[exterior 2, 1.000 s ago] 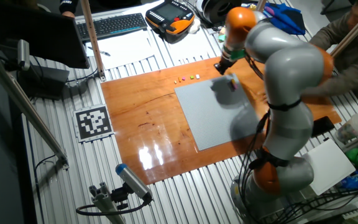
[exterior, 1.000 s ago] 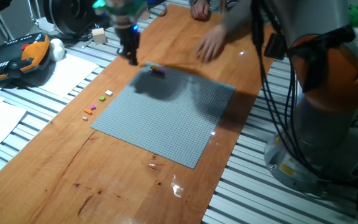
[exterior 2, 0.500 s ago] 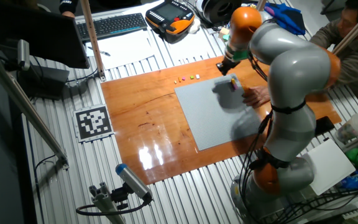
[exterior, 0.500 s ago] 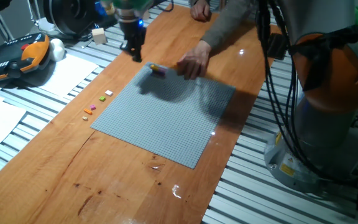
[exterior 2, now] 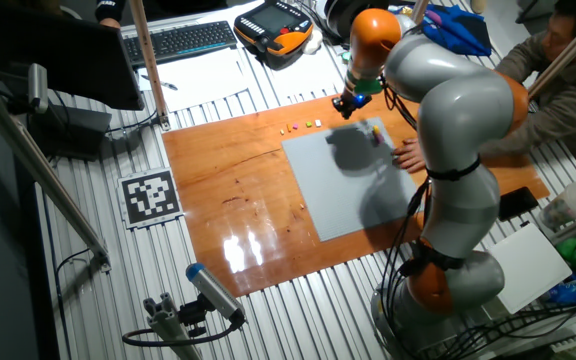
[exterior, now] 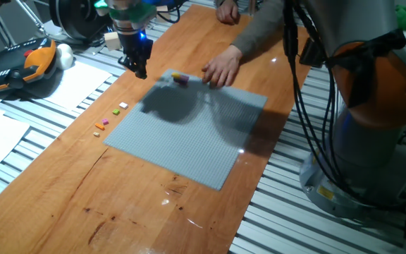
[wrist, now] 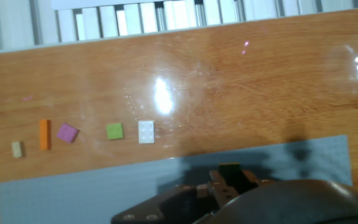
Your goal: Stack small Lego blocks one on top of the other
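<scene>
Glossy wooden tabletop (exterior: 210, 219) on slatted metal bench (exterior 2: 88, 300).

I see five small Lego blocks (wrist: 114, 131) in a row on the counter (wrist: 229, 81), just beside the baseplate (wrist: 92, 186) edge.

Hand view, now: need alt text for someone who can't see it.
Five small Lego blocks lie in a row on the wooden table: cream, orange, purple, green and white. Below them is the grey baseplate, with the dark gripper at the bottom edge; its jaw state is unclear.
</scene>
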Available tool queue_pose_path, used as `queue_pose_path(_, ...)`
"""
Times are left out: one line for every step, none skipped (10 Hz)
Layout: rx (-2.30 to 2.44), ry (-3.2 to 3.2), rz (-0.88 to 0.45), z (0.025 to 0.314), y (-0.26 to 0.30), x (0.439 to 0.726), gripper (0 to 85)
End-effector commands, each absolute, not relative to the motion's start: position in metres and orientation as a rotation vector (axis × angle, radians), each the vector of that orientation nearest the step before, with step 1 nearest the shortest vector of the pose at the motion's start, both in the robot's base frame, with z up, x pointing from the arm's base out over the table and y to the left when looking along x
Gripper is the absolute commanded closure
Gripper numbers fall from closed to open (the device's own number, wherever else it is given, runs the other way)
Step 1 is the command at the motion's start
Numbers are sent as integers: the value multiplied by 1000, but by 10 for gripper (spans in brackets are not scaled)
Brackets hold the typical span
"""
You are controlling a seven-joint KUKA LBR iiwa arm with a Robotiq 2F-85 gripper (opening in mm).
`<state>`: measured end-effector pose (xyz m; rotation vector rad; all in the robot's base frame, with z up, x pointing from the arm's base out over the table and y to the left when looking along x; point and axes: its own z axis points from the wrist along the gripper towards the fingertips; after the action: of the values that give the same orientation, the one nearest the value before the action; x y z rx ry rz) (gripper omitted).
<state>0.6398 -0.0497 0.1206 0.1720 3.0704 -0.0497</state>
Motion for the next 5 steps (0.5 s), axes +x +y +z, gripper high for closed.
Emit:
queue_pose_path(187,3075,-20,120,-50,640,850)
queue_pose_path(211,3075,-3,120,-50,640,850)
queue_pose_path(239,3064,-8,120,-50,640,850)
queue_pose_path(227,3062,-70,120,-50,640,850)
queue_pose_path(195,3077,-101,120,-50,640,850)
